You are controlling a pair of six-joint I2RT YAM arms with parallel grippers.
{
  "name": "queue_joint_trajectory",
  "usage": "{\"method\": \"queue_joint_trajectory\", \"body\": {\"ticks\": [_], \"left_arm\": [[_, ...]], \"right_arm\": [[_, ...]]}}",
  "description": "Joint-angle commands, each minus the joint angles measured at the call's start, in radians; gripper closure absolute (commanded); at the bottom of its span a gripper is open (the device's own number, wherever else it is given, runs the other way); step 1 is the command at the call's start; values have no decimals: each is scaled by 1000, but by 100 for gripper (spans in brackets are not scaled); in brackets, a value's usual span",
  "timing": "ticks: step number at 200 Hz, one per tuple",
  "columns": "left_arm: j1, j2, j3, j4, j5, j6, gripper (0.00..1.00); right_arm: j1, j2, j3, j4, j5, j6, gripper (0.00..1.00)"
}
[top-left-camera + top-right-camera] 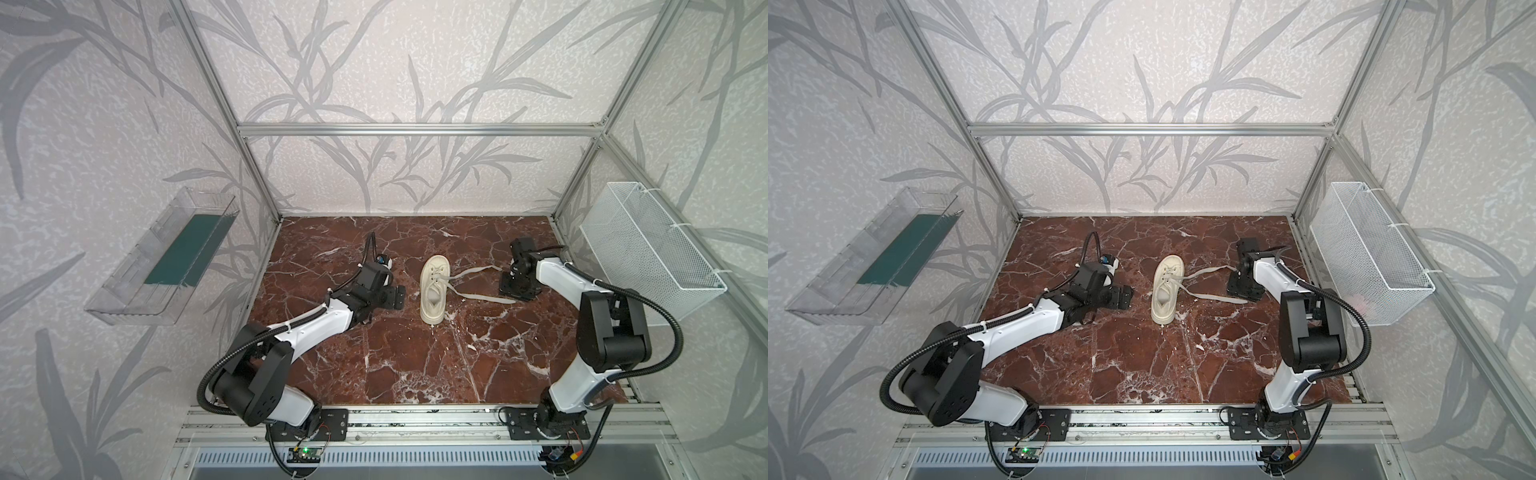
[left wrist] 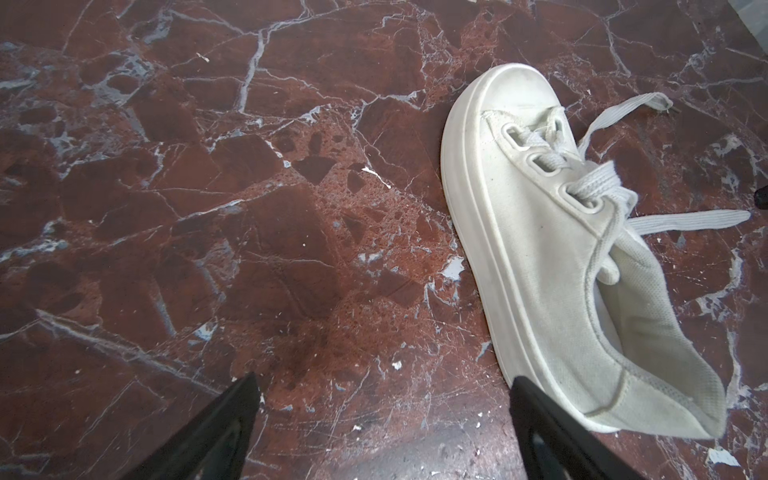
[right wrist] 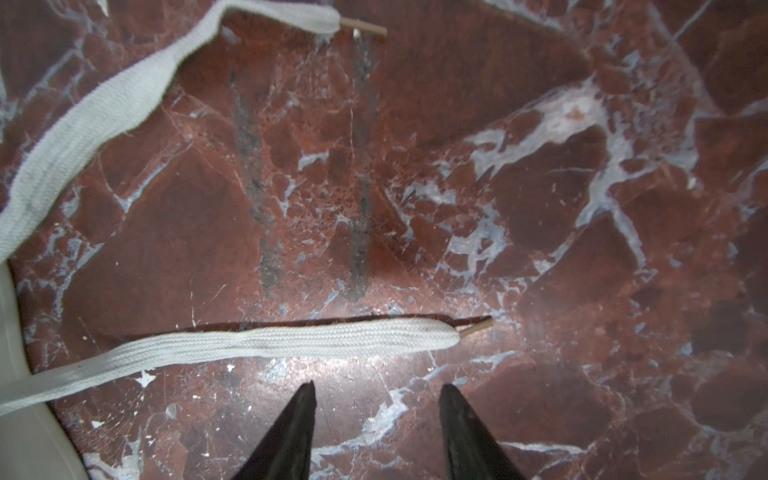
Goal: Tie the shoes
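The shoe stands on its sole in the middle of the table, toe toward the back wall, between the 2 grippers. Its 2 laces are untied — both trail flat across the marble toward the right side. The left gripper sits close beside the shoe's heel, fingers spread wide and empty. The right gripper points down near the lace ends, fingers partly apart — nothing between them, neither lace touched.

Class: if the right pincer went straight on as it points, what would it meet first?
Probably the nearer lace, lying across its path just ahead of the right pincer; height is unclear.
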Motion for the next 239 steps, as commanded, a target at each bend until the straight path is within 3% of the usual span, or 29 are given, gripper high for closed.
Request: {"method": "queue_joint_trajectory", "body": {"ticks": [1,152,239], "left_arm": [[-1,11,18,13,4,-18,4],[-1,14,9,11,-3,-23,4],[-1,-17,-12,2,-13,-19,4]], "right_arm": [[-1,26,-4,17,19,4,52],[43,151,2,6,101,-5,62],[54,78,46,5,18,-24,92]]}}
